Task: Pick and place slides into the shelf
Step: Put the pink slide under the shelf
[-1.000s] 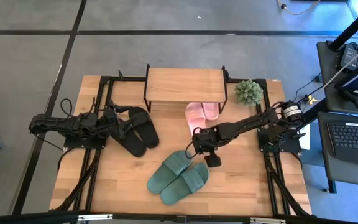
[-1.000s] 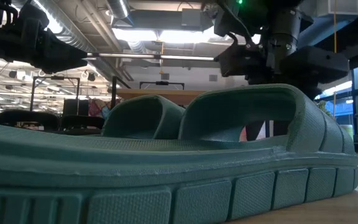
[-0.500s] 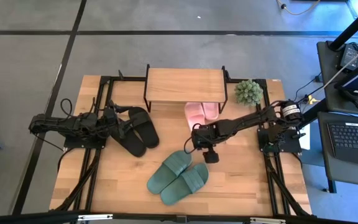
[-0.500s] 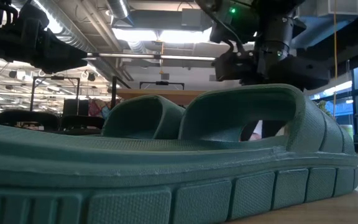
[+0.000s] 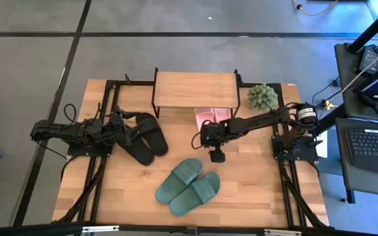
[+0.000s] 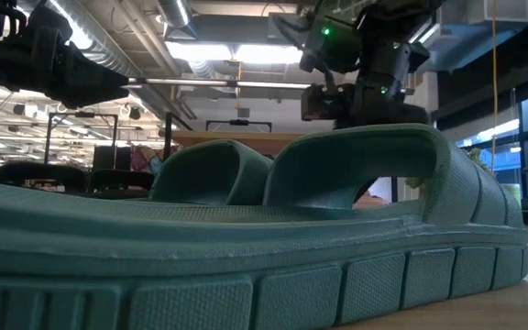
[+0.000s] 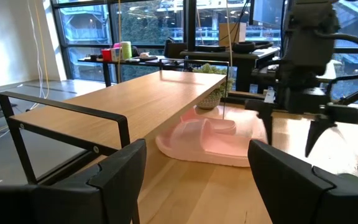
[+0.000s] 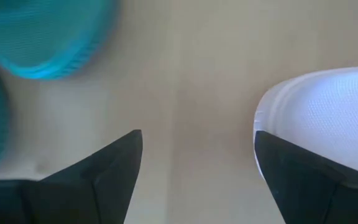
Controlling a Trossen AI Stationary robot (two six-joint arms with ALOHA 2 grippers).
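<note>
Shelf: the shelf [image 5: 196,90] stands at the middle of the table's [image 5: 261,196] far edge, its board raised on thin black legs; the left wrist view shows the board from the side [image 7: 148,99].
Pink slides: the pink slides [image 5: 212,116] lie side by side, mostly tucked under the shelf, heels sticking out toward the middle of the table; one is clear in the left wrist view [image 7: 207,140], and a pale heel shows in the right wrist view [image 8: 328,118].
Green slides: the green slides [image 5: 188,185] lie touching each other near the middle of the near edge, slanted; they fill the low view [image 6: 246,238].
Black slides: the black slides [image 5: 144,137] lie side by side toward the left edge, just left of the shelf's front.
Right gripper: the right gripper [image 5: 204,139] hangs over the table just in front of the pink heels, pointing down, fingers [image 8: 114,165] spread apart with bare wood between them, holding nothing; it also shows in the left wrist view [image 7: 291,134].
Left gripper: the left gripper [image 5: 125,128] is held up high by the left edge, at the black slides, fingers [image 7: 120,174] wide apart and empty.
Plant: a small green plant [image 5: 262,96] sits right of the shelf, near the far right corner.
</note>
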